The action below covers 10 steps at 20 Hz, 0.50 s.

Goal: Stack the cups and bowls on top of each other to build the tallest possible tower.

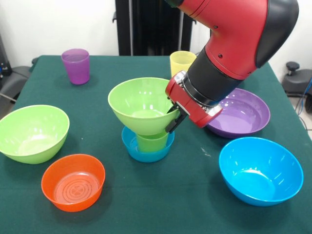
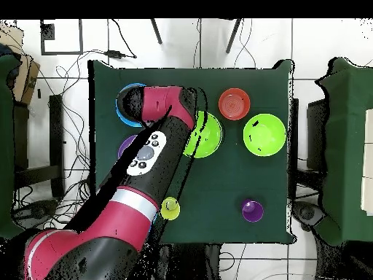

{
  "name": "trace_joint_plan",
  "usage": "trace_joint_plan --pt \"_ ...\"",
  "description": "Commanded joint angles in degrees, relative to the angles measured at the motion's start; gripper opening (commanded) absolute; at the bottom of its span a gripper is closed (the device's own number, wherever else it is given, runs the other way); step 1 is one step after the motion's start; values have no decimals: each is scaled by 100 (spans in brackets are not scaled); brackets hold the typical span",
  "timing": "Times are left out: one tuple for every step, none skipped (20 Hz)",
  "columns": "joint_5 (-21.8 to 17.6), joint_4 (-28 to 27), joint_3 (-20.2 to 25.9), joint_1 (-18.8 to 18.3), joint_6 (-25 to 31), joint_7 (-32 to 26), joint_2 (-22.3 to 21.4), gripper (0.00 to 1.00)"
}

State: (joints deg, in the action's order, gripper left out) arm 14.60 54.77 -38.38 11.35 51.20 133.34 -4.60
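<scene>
The hand grips the rim, at 3 o'clock, of a green bowl atop a green cup in a blue bowl.

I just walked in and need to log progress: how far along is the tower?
Done: small blue bowl, green cup in it, green bowl on top. In hand: the gripper sits at that bowl's rim; whether it grips is unclear. Left: purple cup, yellow cup, and the orange, big blue, purple and second green bowls.
</scene>
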Motion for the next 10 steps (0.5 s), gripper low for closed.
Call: trace_joint_plan --pt "-99 -144 533 -127 353 310 -122 0" --pt "-88 -143 547 -132 350 307 -128 0" --pt "-84 -140 553 -132 352 307 -133 0" --pt "-73 -136 566 -133 371 304 -143 0" --pt "-71 -162 555 -130 386 312 -138 0" --pt "-64 -181 547 -126 422 325 -138 0" --pt "-60 -206 538 -120 456 332 -138 0" --pt "-56 -231 529 -114 490 340 -138 0" --pt "-52 -270 518 -107 530 353 -120 0" --pt "-53 -299 508 -110 565 348 -115 0"
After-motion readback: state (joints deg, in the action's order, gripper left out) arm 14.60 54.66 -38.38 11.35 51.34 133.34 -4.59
